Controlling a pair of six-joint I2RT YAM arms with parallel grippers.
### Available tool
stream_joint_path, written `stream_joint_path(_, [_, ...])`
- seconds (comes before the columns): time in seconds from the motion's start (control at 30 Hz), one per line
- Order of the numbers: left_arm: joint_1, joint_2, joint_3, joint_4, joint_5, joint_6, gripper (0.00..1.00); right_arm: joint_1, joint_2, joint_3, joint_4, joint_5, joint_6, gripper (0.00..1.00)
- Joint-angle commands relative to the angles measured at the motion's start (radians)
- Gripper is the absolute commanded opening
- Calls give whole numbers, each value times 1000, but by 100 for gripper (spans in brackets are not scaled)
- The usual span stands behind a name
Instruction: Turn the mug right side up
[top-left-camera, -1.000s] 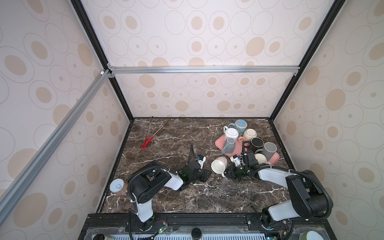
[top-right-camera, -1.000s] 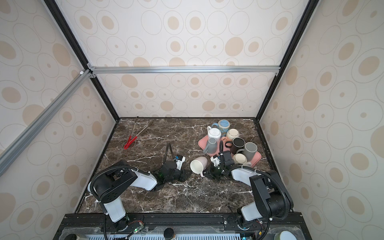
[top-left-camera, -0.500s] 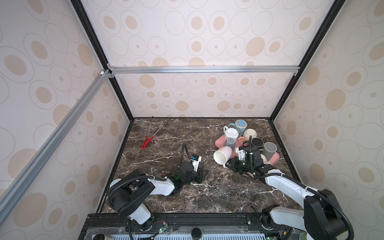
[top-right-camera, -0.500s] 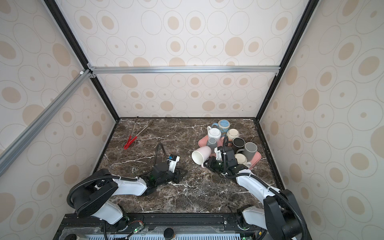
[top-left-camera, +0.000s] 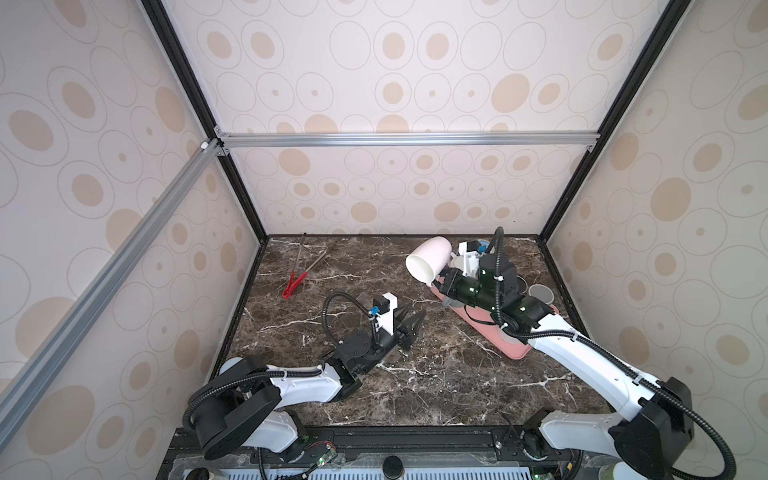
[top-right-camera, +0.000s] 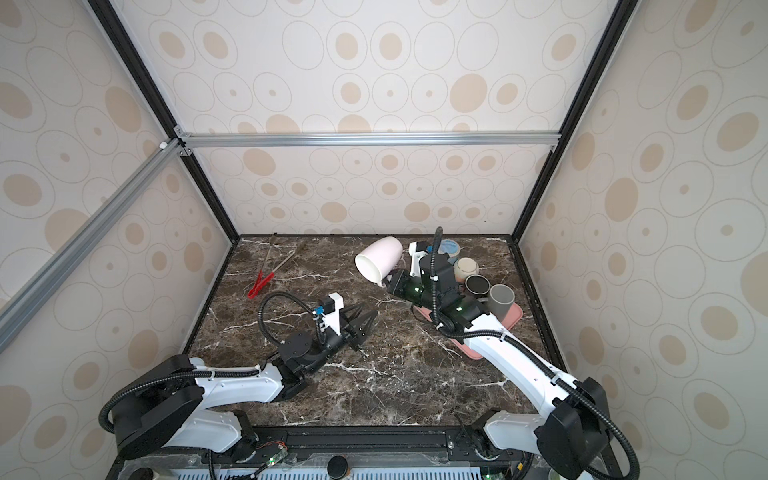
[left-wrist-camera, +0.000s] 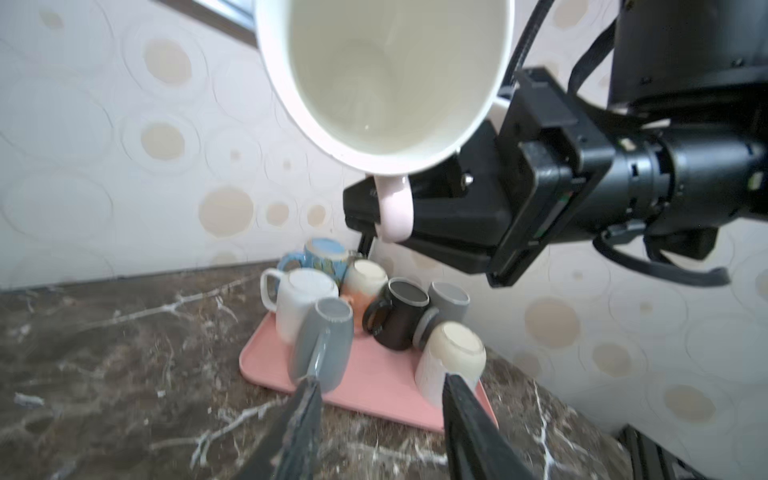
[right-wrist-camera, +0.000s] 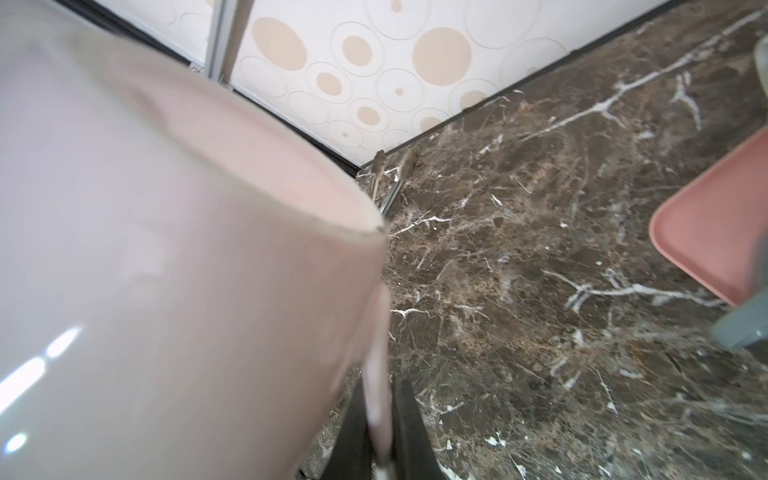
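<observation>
Glossy pink ceramic mug (top-left-camera: 429, 258), mouth toward seven o'clock, handle clamped in right gripper (top-left-camera: 435, 284); left gripper (top-left-camera: 412, 323) released above veined marble counter (top-left-camera: 436, 386).

Pink mug (top-left-camera: 428, 259) aloft in right pincer (top-left-camera: 436, 284)

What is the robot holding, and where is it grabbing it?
The right hand holds the pink mug by its handle. The left hand holds nothing.

Dark marble table (top-left-camera: 436, 374) bears red-handled tongs (top-left-camera: 294, 284) and a pink tray (top-left-camera: 515, 348).
</observation>
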Motion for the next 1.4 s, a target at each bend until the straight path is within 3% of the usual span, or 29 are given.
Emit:
stream_joint_path(0.0, [-4, 19, 37, 217, -29, 67, 50, 46, 9, 66, -29, 88, -118, 0])
stream_joint_path(0.17, [-4, 41, 38, 346, -47, 84, 55, 94, 21, 111, -58, 134, -216, 0])
stream_joint_path(0.37, [-2, 66, 65, 362, -55, 86, 58, 100, 33, 127, -54, 126, -226, 0])
stream_joint_path(0.93, [15, 125, 49, 400, -48, -59, 55, 99, 31, 63, 53, 86, -11, 0])
stream_joint_path(1.17, [71, 94, 55, 330, -27, -152, 53, 98, 49, -1, 136, 21, 110, 0])
stream_joint_path(1.37, [81, 99, 64, 290, -11, -171, 49, 100, 64, 5, 145, -5, 132, 0])
